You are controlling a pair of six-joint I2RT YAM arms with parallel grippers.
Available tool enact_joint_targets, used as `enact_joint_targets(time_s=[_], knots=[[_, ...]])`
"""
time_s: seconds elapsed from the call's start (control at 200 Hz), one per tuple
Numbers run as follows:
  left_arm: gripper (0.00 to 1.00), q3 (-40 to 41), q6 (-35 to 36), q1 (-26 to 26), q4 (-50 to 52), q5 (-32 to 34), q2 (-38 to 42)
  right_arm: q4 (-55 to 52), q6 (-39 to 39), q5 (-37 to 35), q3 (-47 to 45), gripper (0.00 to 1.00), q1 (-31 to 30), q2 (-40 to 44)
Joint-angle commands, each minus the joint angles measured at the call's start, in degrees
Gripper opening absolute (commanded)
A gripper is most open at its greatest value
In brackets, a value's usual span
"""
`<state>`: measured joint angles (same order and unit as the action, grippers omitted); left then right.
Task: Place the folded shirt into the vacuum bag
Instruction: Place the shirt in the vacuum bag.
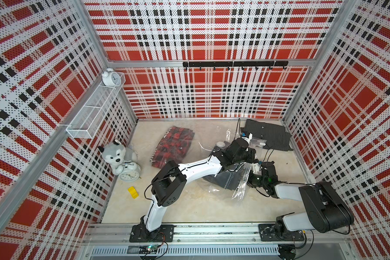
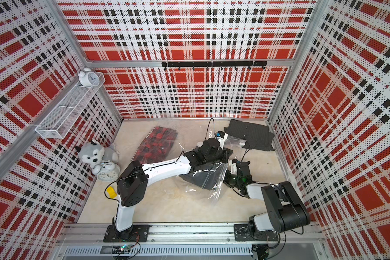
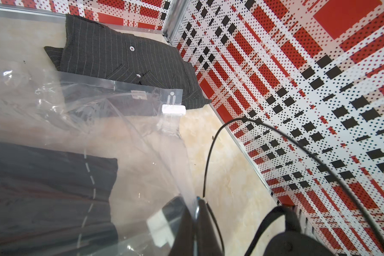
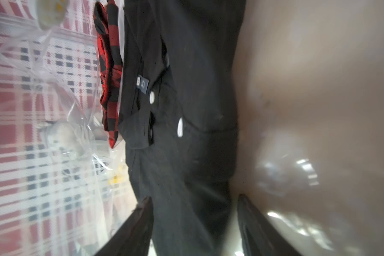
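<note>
Shirt [image 1: 226, 180], the black one, lies on the table [image 1: 189, 202] right of centre, under the top film of the bag [image 1: 239, 193], with its tail end at the bag's mouth on the near right. Your right gripper [image 4: 195, 199] sits at that tail. Its jaws are spread, one on each side of the cloth, and a sliver of table shows beside one of them, so I judge it astride the shirt and not pinching.

From that gripper the shirt lies crosswise ahead. Its long axis runs across the gripper's reach, from near to far. The collar [image 4: 140, 110] is the leading side and points far left, toward the red shirt [image 1: 173, 146] lying deeper in the bag.

Your left gripper [image 3: 196, 207] is pressed together on the upper film at the mouth, above the shirt, holding it up. The right arm is the nearer one to the shirt and the one reaching across it. Any push should go along that reach, collar first; a sideways shove would likely buckle the fold against the film
</note>
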<state>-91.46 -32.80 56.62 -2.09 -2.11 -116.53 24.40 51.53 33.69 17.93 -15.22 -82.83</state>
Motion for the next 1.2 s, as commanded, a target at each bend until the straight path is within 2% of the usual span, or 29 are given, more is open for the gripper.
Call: enact_joint_targets(time_s=[0.0, 0.045, 0.085, 0.23, 0.476, 0.701, 0.817, 1.017, 1.192], knots=[[0.0, -1.5, -0.2, 0.5, -2.5, -0.7, 0.2, 5.8, 3.0, -1.6, -0.1, 0.44, -2.6, -3.4], [0.0, -1.0, -0.3, 0.7, -2.7, -0.6, 0.5, 8.2, 4.1, -1.3, 0.2, 0.31, -3.1, -4.9], [0.0, -0.4, -0.6, 0.7, -3.0, -0.6, 0.9, 11.0, 5.3, -0.6, 0.3, 0.24, -3.1, -5.7], [0.0, 1.1, -0.7, 1.0, -3.5, -0.7, 2.8, 13.0, 6.5, 1.2, 3.1, 0.13, -3.1, -5.9], [0.0, 2.6, -1.0, 2.4, -4.1, -1.5, 5.7, 13.8, 7.9, 4.0, 8.6, 0.12, -3.1, -7.9], [0.0, 3.4, -1.9, 3.7, -5.5, -2.2, 6.8, 20.9, 12.5, 5.8, 11.4, 0.11, -3.3, -14.8], [0.0, 3.1, -1.8, 3.8, -5.8, -2.1, 7.0, 24.7, 14.9, 5.8, 12.4, 0.11, -4.0, -17.8], [0.0, 3.2, -1.9, 3.9, -6.5, -2.3, 7.5, 24.5, 15.4, 4.5, 14.9, 0.1, -6.5, -21.2], [0.0, 3.8, -1.2, 3.7, -6.3, -1.6, 8.7, 24.9, 15.9, 4.2, 13.6, 0.1, -6.7, -20.5]])
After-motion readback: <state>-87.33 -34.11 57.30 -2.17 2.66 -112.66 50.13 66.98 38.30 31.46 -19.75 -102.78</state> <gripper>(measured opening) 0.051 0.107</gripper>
